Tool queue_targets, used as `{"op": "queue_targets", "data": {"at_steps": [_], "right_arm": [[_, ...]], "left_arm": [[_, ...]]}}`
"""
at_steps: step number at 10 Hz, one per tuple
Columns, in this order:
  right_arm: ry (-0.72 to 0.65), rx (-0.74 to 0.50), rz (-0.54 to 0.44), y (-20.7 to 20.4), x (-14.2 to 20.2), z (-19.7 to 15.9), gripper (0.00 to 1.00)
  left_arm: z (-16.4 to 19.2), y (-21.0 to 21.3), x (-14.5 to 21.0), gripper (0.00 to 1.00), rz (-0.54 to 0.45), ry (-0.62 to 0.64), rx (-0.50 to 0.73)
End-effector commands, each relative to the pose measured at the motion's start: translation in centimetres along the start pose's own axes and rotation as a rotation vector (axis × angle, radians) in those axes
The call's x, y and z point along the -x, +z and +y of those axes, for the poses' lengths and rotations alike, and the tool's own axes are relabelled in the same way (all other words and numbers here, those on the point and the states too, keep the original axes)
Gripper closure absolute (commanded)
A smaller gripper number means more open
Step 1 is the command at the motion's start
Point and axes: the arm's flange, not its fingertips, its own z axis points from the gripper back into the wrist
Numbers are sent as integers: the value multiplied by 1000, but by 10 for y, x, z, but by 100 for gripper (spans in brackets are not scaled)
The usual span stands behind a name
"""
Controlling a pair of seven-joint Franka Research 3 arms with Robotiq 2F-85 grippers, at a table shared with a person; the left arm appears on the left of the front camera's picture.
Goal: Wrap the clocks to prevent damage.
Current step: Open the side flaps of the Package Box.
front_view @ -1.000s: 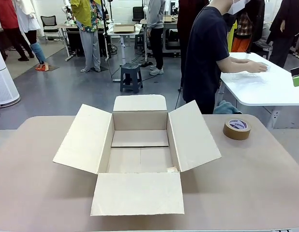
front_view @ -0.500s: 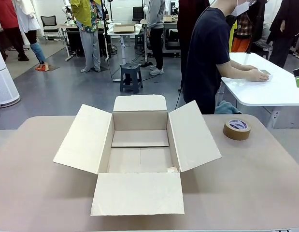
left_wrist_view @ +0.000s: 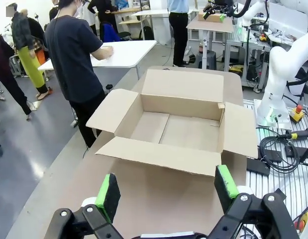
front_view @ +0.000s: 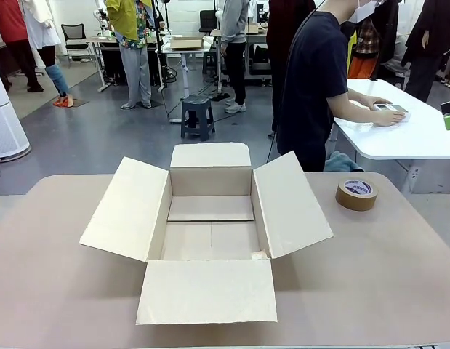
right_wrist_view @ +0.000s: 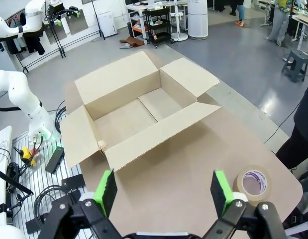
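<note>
A big box (front_view: 210,181) sits in the middle of the brown surface (front_view: 384,269). All four flaps are open. The bottom of the box is bare cardboard.

A roll of brown tape (front_view: 357,193) lies flat on the surface. It is to the right of the box and well apart from it, near the far edge.

The left end effector (left_wrist_view: 167,185) hangs above the surface, off to one side of the box. Its two green pads (left_wrist_view: 108,191) are spread wide apart. There is nothing between them, and it holds nothing.

The right end effector (right_wrist_view: 162,191) hangs above the surface on the other side of the box. Its pads (right_wrist_view: 220,190) are spread wide too, and it holds nothing. From here the tape shows near the right pad, lower down on the surface.

A person (front_view: 312,80) in a dark shirt stands past the far edge, turned toward a white surface (front_view: 421,138) on the right. Both of the person's hands (front_view: 381,115) are out over that white surface. They rest on a small flat thing (front_view: 393,109) lying there. It may be a clock, but it is too small to tell.

More people stand farther back in the room. A small dark stool (front_view: 198,115) stands on the floor behind the box.
</note>
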Motion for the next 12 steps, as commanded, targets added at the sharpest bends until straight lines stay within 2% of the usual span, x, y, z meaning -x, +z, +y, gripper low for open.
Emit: {"op": "queue_targets", "data": {"at_steps": [1,2,3,4,5,6,7,8,9,10,12], "right_arm": [[14,-11,-18,-2,0,-3,0],[14,-11,-18,-2,0,-3,0],[-1,0,1,0,0,0,59],[-7,-1,-4,5,6,2,59],[-26,15,-41,11,3,-3,100],[-23,-7,-34,16,10,1,64],[-24,-14,-20,21,17,1,100],[-41,-4,-27,22,18,-5,100],[-44,-10,-25,24,21,-6,100],[-49,-8,-22,25,24,-9,100],[-53,-2,-9,29,29,-9,100]], "left_arm": [[2,1,0,0,-18,-28,-1],[2,1,0,0,-18,-28,-1],[0,0,0,14,0,1,1],[1,-1,-5,60,19,-4,6],[18,0,-25,74,53,-5,32],[5,1,-20,100,53,1,15],[-7,-1,-17,100,64,4,7],[4,-1,-25,100,84,10,22],[2,-1,-23,95,90,17,23],[3,-1,-23,100,93,18,29],[-1,0,-22,100,96,20,16]]}}
